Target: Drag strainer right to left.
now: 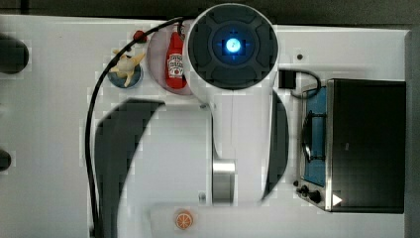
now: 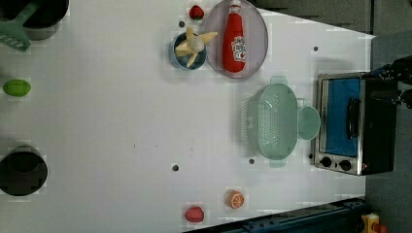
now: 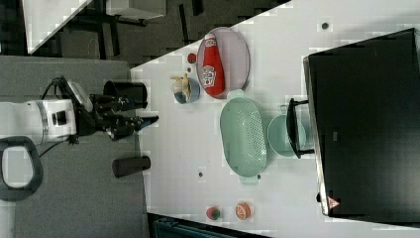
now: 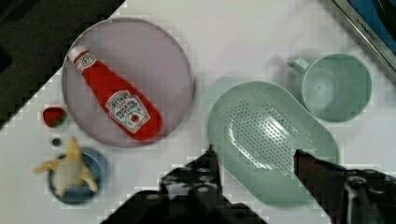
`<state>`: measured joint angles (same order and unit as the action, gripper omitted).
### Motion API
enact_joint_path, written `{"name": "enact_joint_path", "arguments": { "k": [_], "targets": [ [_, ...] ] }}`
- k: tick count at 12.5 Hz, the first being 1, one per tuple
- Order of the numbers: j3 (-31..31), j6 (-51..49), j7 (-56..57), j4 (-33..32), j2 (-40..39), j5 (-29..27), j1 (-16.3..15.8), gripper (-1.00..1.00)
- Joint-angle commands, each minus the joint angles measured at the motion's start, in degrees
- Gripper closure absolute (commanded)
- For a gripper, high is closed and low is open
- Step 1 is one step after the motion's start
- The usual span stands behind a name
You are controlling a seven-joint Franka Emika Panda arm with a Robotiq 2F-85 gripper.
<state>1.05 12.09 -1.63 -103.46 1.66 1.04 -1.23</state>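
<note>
The strainer (image 2: 276, 121) is seen lying open side up on the white bench (image 2: 107, 121), just beside the toaster oven (image 2: 357, 124), with the round mint-green cup (image 2: 309, 123) between the two and touching or nearly touching the strainer's side. In the left view its long axis runs from top to bottom, a small tab handle being shown at each rounded end; in the right view (image 3: 242, 136) the same top-to-bottom lie is shown.

In the wrist view the claw (image 4: 254, 161) is held open above the strainer (image 4: 271, 140), one dark finger being seen over its near rim and the other beside it over the bench; no contact can be made out.

The bench is bounded by dark floor and a grey surround, as shown in the right view.

One ketchup bottle (image 2: 234, 36) is laid on one round plate (image 2: 257, 29); one peeled banana (image 2: 194, 44) sits in one blue bowl (image 2: 180, 62). Two strawberries (image 2: 196, 12) (image 2: 194, 214), one orange half (image 2: 236, 199), one green fruit (image 2: 17, 88) and two dark pots (image 2: 22, 170) (image 2: 46, 14) are counted.
</note>
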Motion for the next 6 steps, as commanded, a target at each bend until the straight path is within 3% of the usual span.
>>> {"name": "enact_joint_path", "arguments": {
  "k": [1,3,6],
  "targets": [
    [2.4,-15.2,-4.9,-17.1,32.1,2.0,1.8,-0.60],
    [2.4,-15.1,-4.9,-17.7,32.0,1.9,1.8,-0.99],
    [2.1,-12.1,-6.1,-21.8,30.3,1.9,1.7,-1.00]
  ]
}}
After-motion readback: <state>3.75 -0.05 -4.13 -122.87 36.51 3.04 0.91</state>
